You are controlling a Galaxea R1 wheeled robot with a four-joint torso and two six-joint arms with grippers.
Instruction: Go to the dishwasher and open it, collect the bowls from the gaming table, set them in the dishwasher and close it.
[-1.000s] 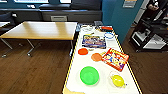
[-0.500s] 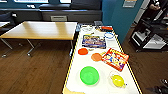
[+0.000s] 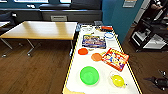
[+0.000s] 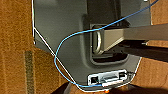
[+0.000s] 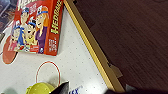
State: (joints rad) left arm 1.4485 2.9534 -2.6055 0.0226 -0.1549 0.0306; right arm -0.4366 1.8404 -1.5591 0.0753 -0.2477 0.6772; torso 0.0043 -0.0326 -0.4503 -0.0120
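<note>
Lying apart on the gaming table (image 3: 75, 75): green bowl (image 3: 89, 75), two orange paddles (image 3: 83, 51); either pincer's opening cannot be told.

Gaming table (image 3: 75, 60), white top with thin yellow edge, standing on dark wood floor (image 3: 35, 72); lying directly on it: green bowl (image 3: 89, 75) nearest camera, two orange paddles (image 3: 83, 51) (image 3: 96, 57) sitting mid-table slightly apart, red game box (image 3: 115, 58) resting askew just beside them, dark game box (image 3: 94, 41) lying farther back, yellow object (image 3: 118, 80) sitting near right edge
</note>
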